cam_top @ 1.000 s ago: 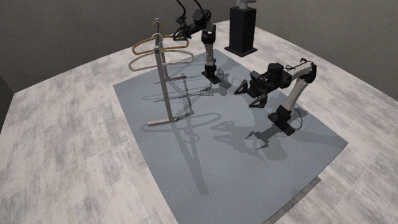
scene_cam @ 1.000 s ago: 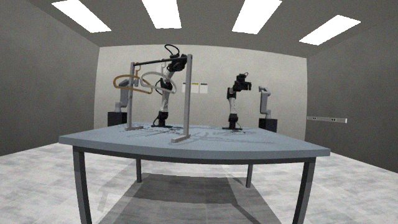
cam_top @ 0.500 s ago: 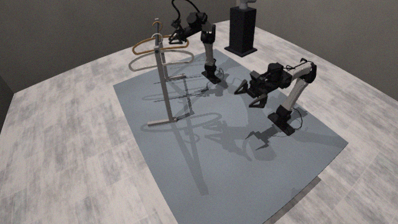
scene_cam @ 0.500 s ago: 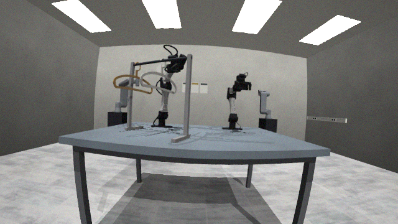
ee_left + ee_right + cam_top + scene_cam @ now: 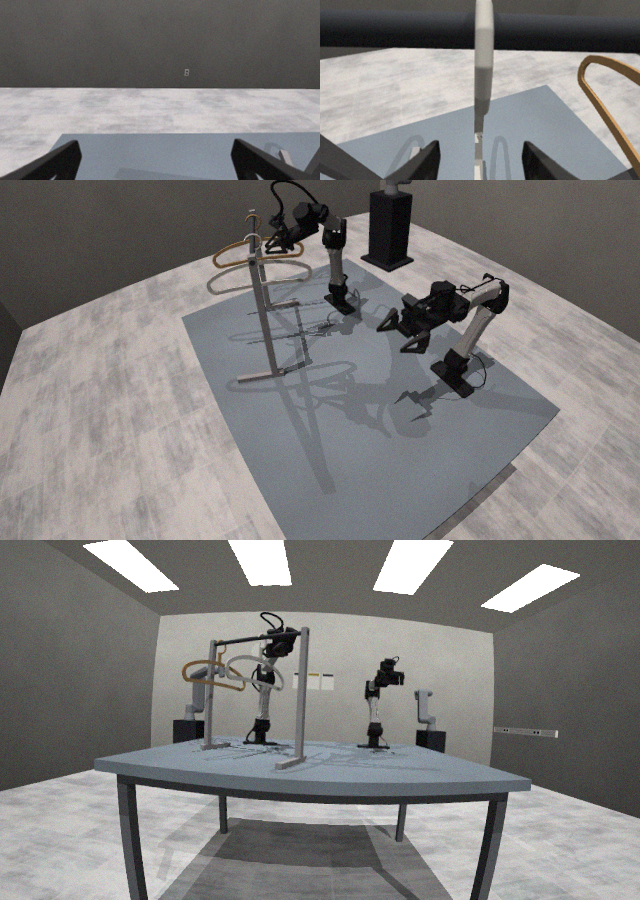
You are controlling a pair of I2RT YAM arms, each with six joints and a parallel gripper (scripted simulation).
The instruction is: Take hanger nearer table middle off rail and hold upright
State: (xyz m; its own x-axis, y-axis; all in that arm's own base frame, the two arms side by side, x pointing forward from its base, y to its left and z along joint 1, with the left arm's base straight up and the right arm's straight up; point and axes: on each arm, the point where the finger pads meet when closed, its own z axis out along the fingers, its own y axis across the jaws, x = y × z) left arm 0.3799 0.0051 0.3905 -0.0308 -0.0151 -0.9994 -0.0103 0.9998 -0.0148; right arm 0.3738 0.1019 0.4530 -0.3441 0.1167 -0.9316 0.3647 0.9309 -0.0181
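Note:
The white hanger (image 5: pixel 209 284) (image 5: pixel 228 670) (image 5: pixel 484 60) hangs upright from the dark rail (image 5: pixel 240 640) (image 5: pixel 400 30), nearer the table's middle. The orange hanger (image 5: pixel 215 260) (image 5: pixel 185 671) (image 5: pixel 610 122) hangs from the rail farther out. The rack (image 5: pixel 265 325) (image 5: pixel 302 700) stands upright. My right gripper (image 5: pixel 270 247) (image 5: pixel 481 148) is part open close to the rail, pitched downward. In the right wrist view the white hanger's hook and neck line up between its fingers, with gaps on both sides; the depth is unclear. My left gripper (image 5: pixel 390 340) (image 5: pixel 156 147) is open and empty, away from the rack.
The rack's feet (image 5: pixel 257 377) (image 5: pixel 290 763) rest on the blue-grey table (image 5: pixel 400 480) (image 5: pixel 400 777). The near rack post stands beside the white hanger. The orange hanger is to the right in the right wrist view. The left arm stands on the table apart from the rack.

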